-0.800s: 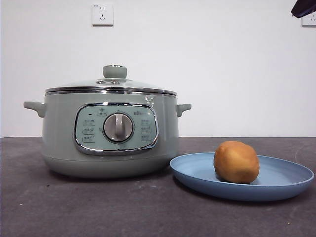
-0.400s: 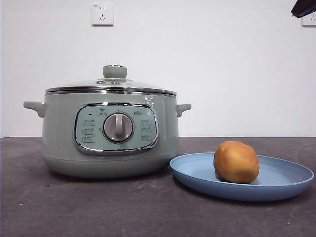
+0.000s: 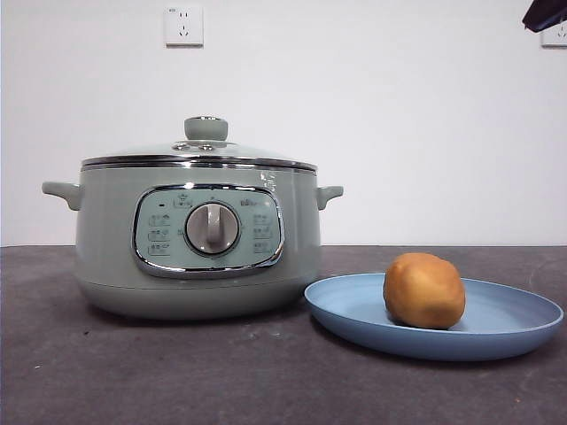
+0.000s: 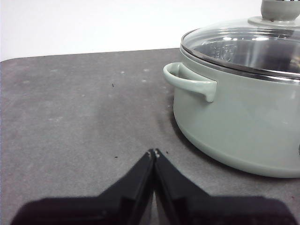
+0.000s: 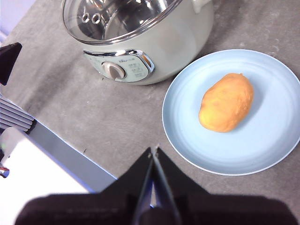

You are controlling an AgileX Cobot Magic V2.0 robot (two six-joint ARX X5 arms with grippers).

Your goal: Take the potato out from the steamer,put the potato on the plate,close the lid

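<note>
On the counter, the potato lies on the plate beside the lidded steamer, task apparently complete, both hands closed, empty.

A plain white wall stands behind everything. High up on it is a white square power socket, and part of another white socket shows at the top right corner of the front view. The dark grey tabletop has a rough, speckled look and runs back to meet the wall. Its far edge is rounded at one corner. The light is soft and even, with faint shadows on the tabletop.
</note>
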